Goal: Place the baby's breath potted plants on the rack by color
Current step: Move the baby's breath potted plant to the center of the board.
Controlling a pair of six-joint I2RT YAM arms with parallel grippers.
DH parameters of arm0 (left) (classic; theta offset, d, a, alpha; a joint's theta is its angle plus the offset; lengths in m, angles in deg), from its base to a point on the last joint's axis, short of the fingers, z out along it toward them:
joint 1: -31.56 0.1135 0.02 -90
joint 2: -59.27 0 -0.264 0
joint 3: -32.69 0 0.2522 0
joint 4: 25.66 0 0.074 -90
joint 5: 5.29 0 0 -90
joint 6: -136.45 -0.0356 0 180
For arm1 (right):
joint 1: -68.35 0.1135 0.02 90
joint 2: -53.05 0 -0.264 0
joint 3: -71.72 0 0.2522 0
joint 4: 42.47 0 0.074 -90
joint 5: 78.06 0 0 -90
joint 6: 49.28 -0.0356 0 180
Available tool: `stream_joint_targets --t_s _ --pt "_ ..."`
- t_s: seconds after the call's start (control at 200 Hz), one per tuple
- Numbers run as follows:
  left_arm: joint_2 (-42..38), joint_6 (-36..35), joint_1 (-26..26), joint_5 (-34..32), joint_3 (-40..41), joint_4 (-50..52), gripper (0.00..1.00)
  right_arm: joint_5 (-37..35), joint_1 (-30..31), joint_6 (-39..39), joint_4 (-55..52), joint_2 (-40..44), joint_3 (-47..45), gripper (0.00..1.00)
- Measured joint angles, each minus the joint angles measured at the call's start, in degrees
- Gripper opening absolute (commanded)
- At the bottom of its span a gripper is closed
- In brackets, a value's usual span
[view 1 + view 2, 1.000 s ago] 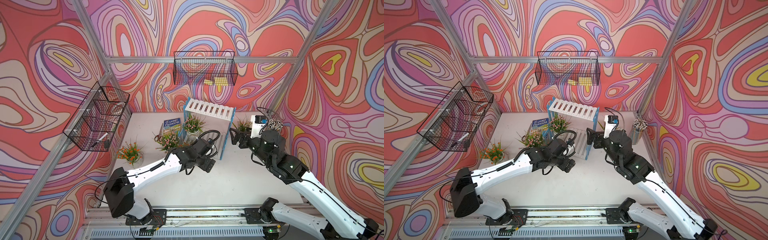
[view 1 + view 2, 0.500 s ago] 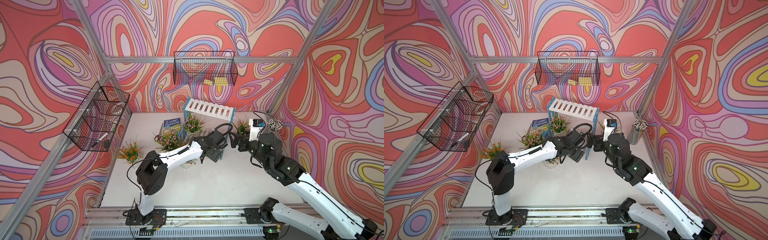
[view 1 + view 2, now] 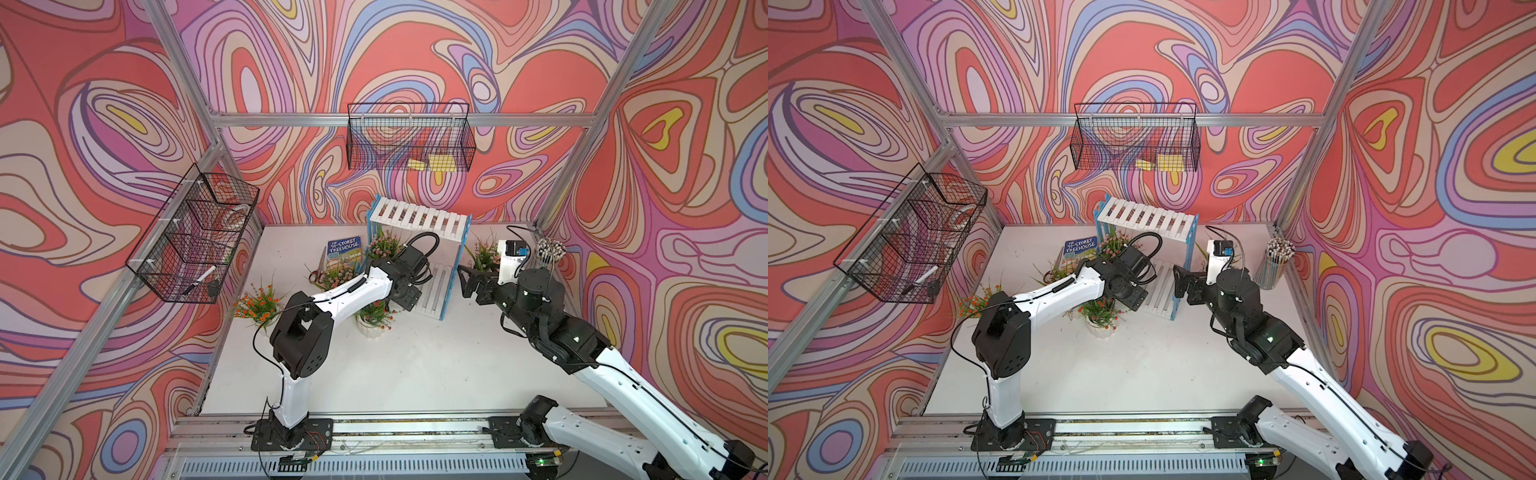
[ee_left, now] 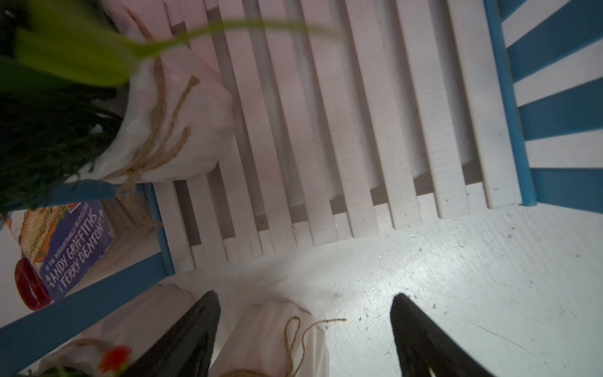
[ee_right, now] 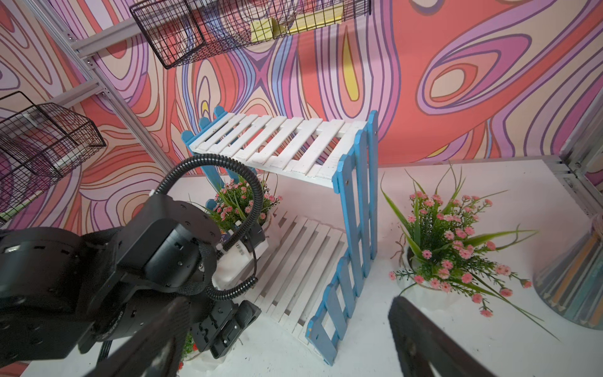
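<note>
Top views: the left arm (image 3: 353, 291) has swung in toward the two-tier white-slat rack with blue picket sides (image 3: 417, 216). That leaves the orange-red-flowered plant in a white ribbed pot (image 3: 374, 318) on the white bench (image 3: 374, 386) just in front of the rack, so it's not shelved yet.

Left wrist: left fingers (image 4: 189, 339) parted, clamping nothing. A pink-flowered potted plant (image 4: 173, 120) already stands on the rack's lower shelf.

Right wrist: right fingers (image 5: 421, 336) spread wide, empty, near another pink-flowered plant (image 5: 447, 248) beside the rack.

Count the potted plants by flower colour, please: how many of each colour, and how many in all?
Pink plants: 3
Orange plants: 2
Total: 5
</note>
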Motion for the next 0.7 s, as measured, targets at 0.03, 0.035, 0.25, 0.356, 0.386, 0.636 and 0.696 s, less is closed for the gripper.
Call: stream_joint_targets --t_s 0.03,0.035,0.25,0.356,0.386,0.636,0.696 --pt "0.0 0.0 0.0 0.2 0.5 0.0 0.8 0.0 0.0 0.1 0.0 0.2 0.0 0.98" --pt "0.0 0.0 0.1 0.2 0.6 0.0 0.8 0.0 0.0 0.1 0.0 0.2 0.1 0.98" --pt "-0.2 -0.1 0.5 0.6 5.2 0.0 0.78 0.0 0.0 0.8 0.1 0.9 0.4 0.98" --pt "-0.8 -0.1 0.7 0.7 7.8 0.2 0.78 0.0 0.0 0.9 0.2 0.9 0.4 0.98" --pt "-1.2 0.0 0.7 0.7 8.4 0.1 0.78 0.0 0.0 0.9 0.3 0.9 0.4 0.98" --pt "-7.1 0.5 0.7 0.9 13.7 1.0 0.78 0.0 0.0 1.1 0.9 0.8 0.4 0.98" --pt "-8.5 0.8 0.7 0.9 15.0 1.3 0.78 0.0 0.0 1.1 0.9 0.8 0.4 0.98"
